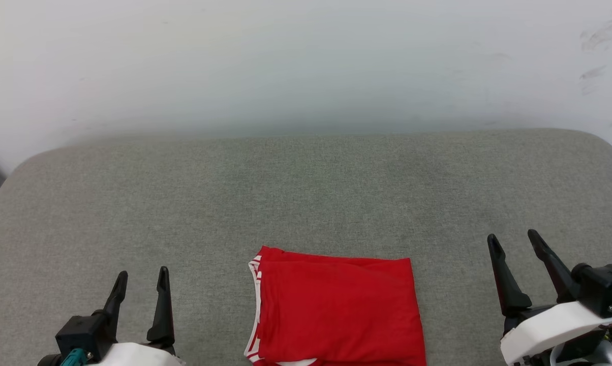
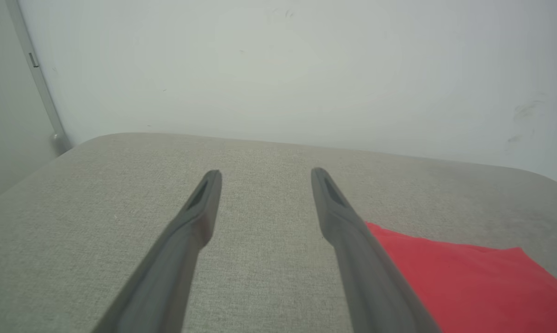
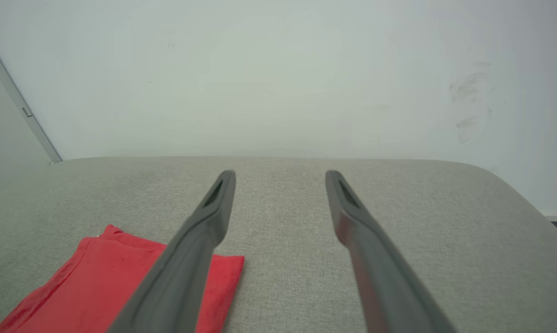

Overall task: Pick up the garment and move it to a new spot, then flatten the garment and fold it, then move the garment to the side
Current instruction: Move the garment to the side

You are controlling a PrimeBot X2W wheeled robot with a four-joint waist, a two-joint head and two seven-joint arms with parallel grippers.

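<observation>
The garment (image 1: pixel 336 310) lies folded into a neat red rectangle at the near middle of the grey table, plain red side up, with red-and-white striped trim along its left edge. Its near part runs off the head view's bottom edge. My left gripper (image 1: pixel 142 274) is open at the lower left, well clear of the cloth, with nothing between its fingers. My right gripper (image 1: pixel 513 238) is open at the lower right, also apart from it and empty. The garment (image 2: pixel 468 282) shows to the right of my left gripper (image 2: pixel 265 173), and the garment (image 3: pixel 98 282) to the left of my right gripper (image 3: pixel 281 175).
The grey fabric-covered table (image 1: pixel 306 193) has rounded far corners and stands against a pale wall (image 1: pixel 306 61) with a few scuff marks at the right. A metal strip (image 2: pixel 40 83) runs down the wall at the far left.
</observation>
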